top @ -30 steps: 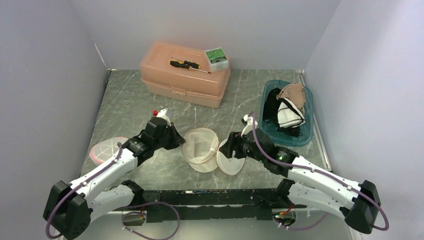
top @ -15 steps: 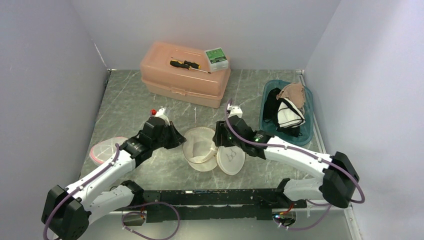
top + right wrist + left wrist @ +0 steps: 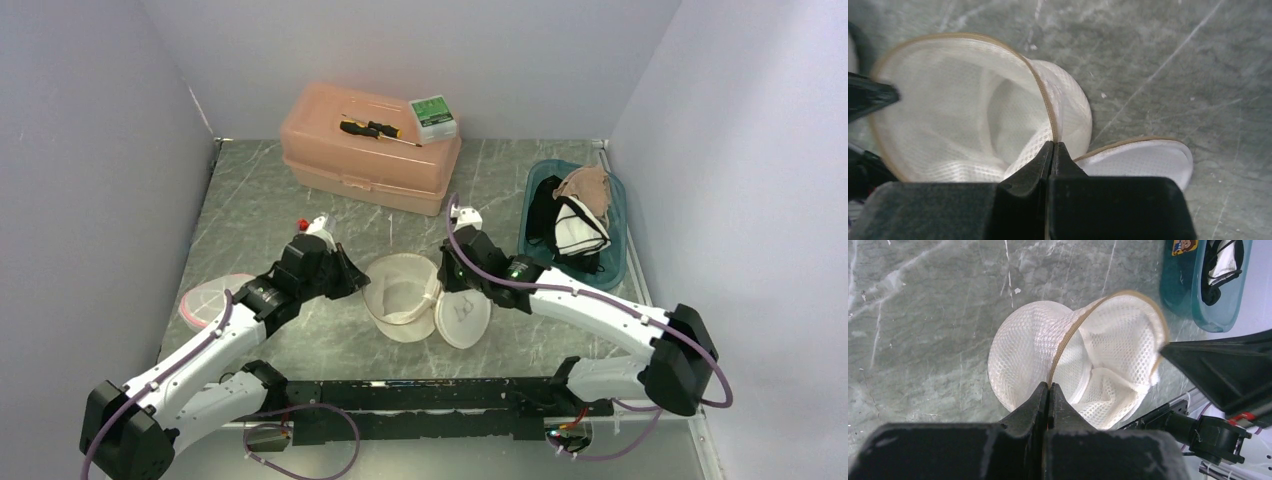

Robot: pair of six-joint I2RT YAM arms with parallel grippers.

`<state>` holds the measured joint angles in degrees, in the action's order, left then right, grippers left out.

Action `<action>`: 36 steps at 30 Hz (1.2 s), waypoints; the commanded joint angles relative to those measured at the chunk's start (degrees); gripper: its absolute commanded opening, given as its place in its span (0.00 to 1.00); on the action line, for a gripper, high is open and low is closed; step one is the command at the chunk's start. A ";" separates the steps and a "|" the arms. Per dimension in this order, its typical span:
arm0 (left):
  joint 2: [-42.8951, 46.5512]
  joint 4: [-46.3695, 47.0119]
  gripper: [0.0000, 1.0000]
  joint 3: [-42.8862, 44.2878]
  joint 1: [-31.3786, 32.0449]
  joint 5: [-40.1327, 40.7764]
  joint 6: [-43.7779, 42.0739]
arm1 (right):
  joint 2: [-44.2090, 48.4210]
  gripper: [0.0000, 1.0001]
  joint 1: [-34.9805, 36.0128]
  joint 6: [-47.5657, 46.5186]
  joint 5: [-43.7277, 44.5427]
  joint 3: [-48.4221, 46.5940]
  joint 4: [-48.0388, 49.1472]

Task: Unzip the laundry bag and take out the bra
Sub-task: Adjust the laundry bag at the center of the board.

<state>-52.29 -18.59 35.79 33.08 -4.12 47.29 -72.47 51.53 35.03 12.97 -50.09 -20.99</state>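
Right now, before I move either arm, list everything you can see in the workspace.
laundry bag: 1, white mesh with tan zipper rim, centre, unzipped
toolbox: 1, pink, at the back
screwdrivers: 2, black and yellow, on toolbox
small box: 1, green and white, on toolbox
bin: 1, teal, right side
garments: several, black, white, beige, in bin
mesh disc: 1, pink-rimmed, left side
left gripper: 1, black, shut on bag's rim
right gripper: 1, black, shut on bag's rim
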 commanded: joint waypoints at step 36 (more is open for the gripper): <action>3.69 3.27 0.03 -3.17 1.09 4.03 7.15 | 18.44 0.66 -2.16 3.40 2.42 7.74 0.62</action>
<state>-51.00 -17.98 33.36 33.85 -1.41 52.27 -60.99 50.78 33.74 19.51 -47.62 -25.39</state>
